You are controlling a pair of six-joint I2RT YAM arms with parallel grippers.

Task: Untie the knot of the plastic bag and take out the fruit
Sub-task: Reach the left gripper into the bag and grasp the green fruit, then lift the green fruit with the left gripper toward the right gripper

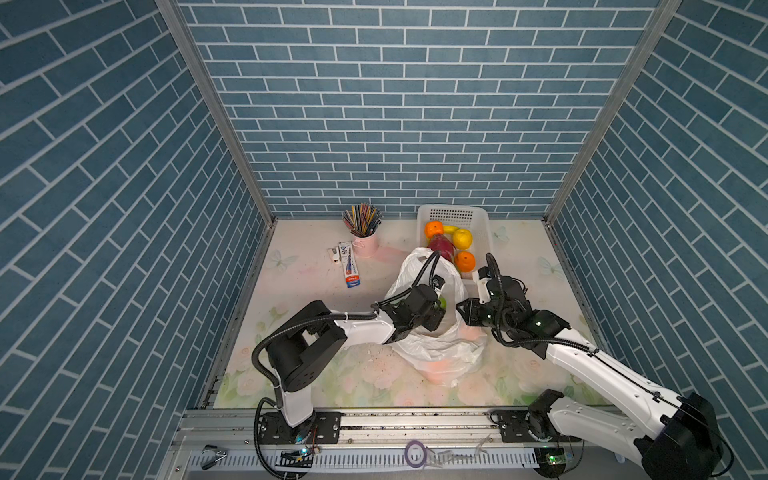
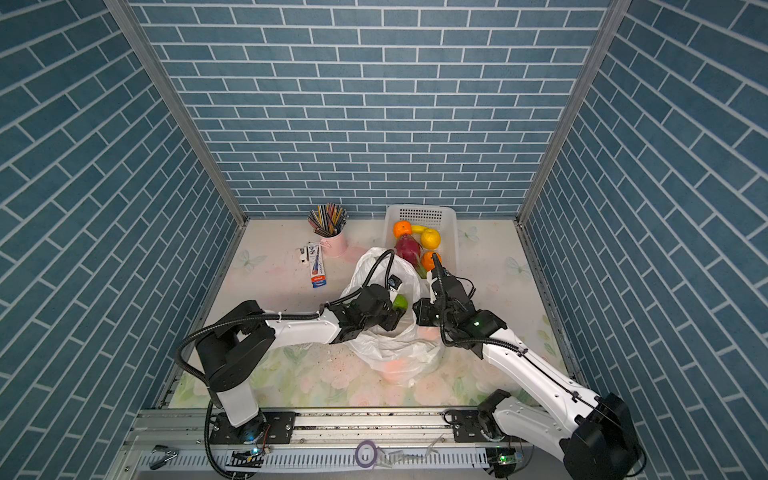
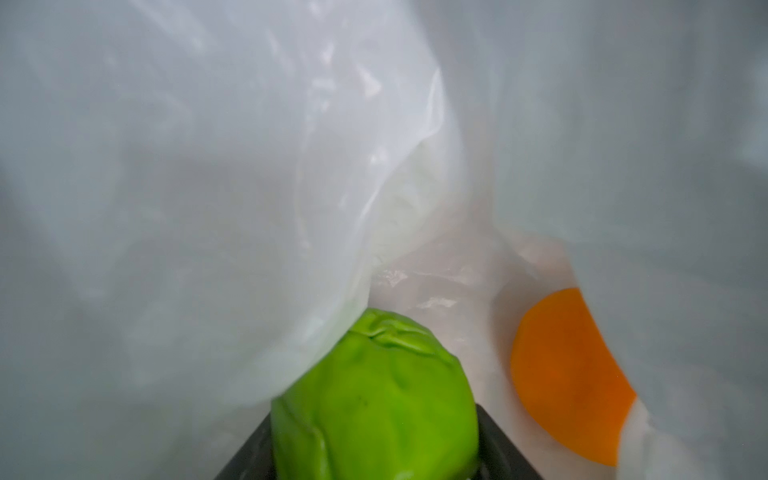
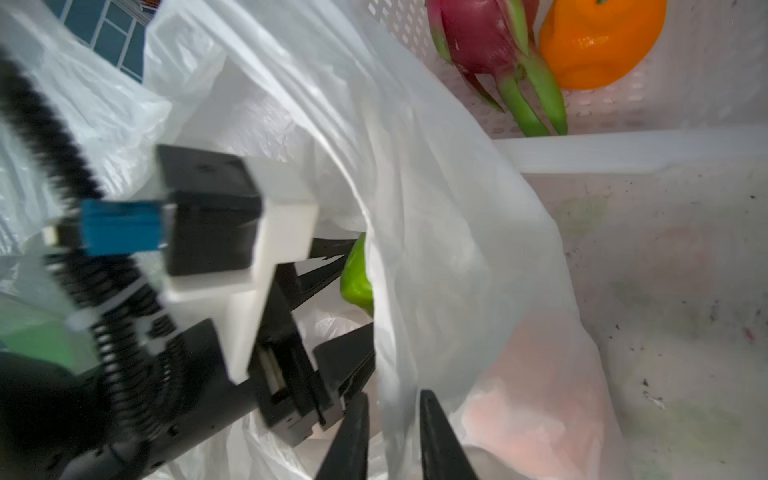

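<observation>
The white plastic bag (image 1: 432, 345) (image 2: 390, 349) stands mouth-open in the middle of the table; no knot shows. My left gripper (image 1: 442, 309) (image 3: 374, 449) reaches into it and is shut on a bumpy green fruit (image 1: 443, 303) (image 3: 374, 399) (image 4: 356, 278). An orange (image 3: 569, 374) lies at the bottom of the bag. My right gripper (image 1: 459, 307) (image 4: 392, 399) is at the bag's right rim, its jaws a little apart with the film (image 4: 436, 187) hanging loose between them. In the white basket (image 1: 482, 224) lie two oranges (image 1: 433, 229), a lemon (image 1: 462, 238) and a dragon fruit (image 1: 440, 245).
A pink cup of coloured pencils (image 1: 365, 243) stands at the back, with a toothpaste box (image 1: 349, 266) lying beside it. A banana (image 1: 449, 228) lies in the basket too. Blue brick walls close in three sides of the table.
</observation>
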